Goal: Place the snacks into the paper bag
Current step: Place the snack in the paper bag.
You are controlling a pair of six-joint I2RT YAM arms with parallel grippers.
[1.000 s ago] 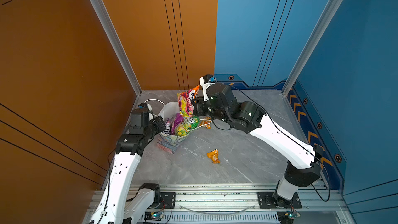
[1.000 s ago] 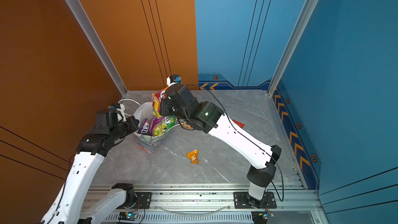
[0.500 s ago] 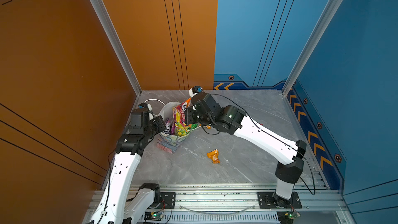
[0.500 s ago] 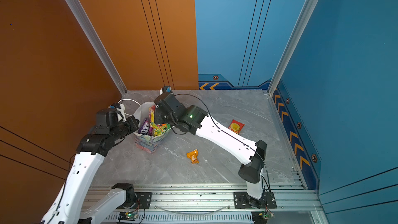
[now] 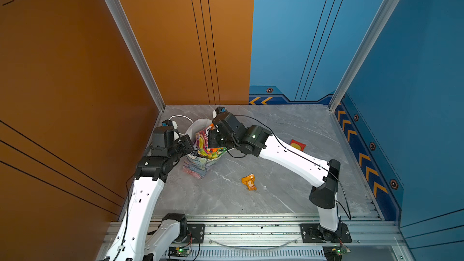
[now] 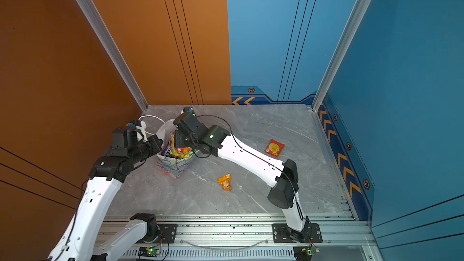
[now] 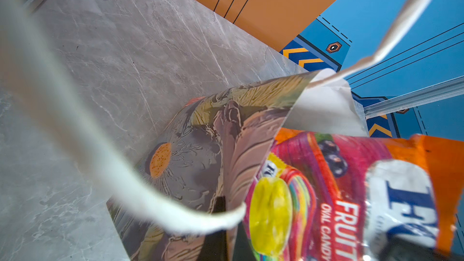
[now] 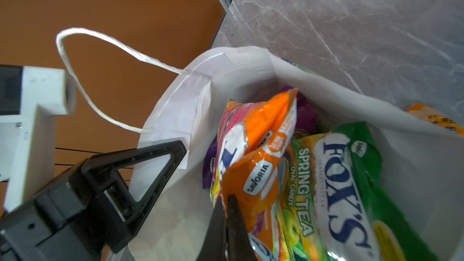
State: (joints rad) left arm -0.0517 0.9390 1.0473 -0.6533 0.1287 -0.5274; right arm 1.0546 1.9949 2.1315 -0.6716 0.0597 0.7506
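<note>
Now | paper bag (image 5: 198, 168) floral, white inside | left gripper (image 5: 189, 146) pinching rim | right gripper (image 8: 226, 204) clamping multicoloured packet (image 8: 258, 131)

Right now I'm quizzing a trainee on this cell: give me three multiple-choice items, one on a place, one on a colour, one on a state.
1. Where is the red packet? A inside the paper bag; B on the table, apart from the bag; C held in the air.
2. What colour is the Spring Tea packet? A green; B blue; C black.
3. How is the right gripper? A open; B shut on the multicoloured packet at the bag's mouth; C shut on nothing.
Key: 1 B, it lies on bare table; 2 A, its wrapper is green; 3 B, its fingertips pinch that packet.
</note>
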